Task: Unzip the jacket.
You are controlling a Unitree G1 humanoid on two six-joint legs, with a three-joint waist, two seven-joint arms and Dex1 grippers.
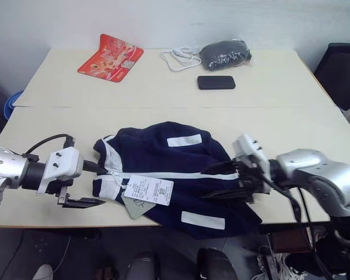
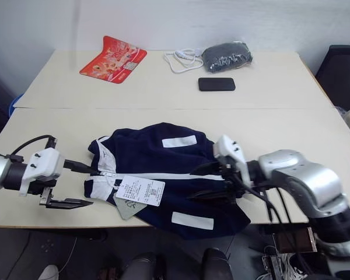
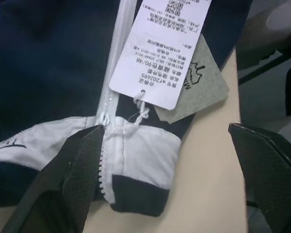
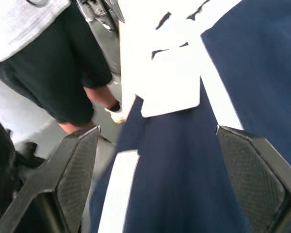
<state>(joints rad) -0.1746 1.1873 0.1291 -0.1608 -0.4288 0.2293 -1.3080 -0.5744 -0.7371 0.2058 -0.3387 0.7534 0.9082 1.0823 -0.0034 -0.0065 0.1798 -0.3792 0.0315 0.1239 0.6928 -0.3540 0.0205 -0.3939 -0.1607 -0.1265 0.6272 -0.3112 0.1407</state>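
The dark navy jacket (image 1: 163, 151) lies flat near the front edge of the near table, white collar at the left. Its white zipper line (image 1: 192, 175) runs rightward, closed. Paper hang tags (image 1: 149, 191) rest on it near the collar. My left gripper (image 1: 99, 185) is open at the collar end. In the left wrist view one finger (image 3: 72, 170) sits against the white collar right beside the zipper (image 3: 108, 155), while the other hangs past the table edge. My right gripper (image 1: 209, 182) hovers open over the jacket's right part, pointing left with nothing between its fingers.
On the far table lie a red snack packet (image 1: 111, 58), a white cable (image 1: 179, 58), a dark grey bundle in a clear bag (image 1: 224, 55) and a black phone (image 1: 216, 82). A black chair (image 1: 344, 70) stands at the right. A person's legs (image 4: 63, 87) stand beside the table.
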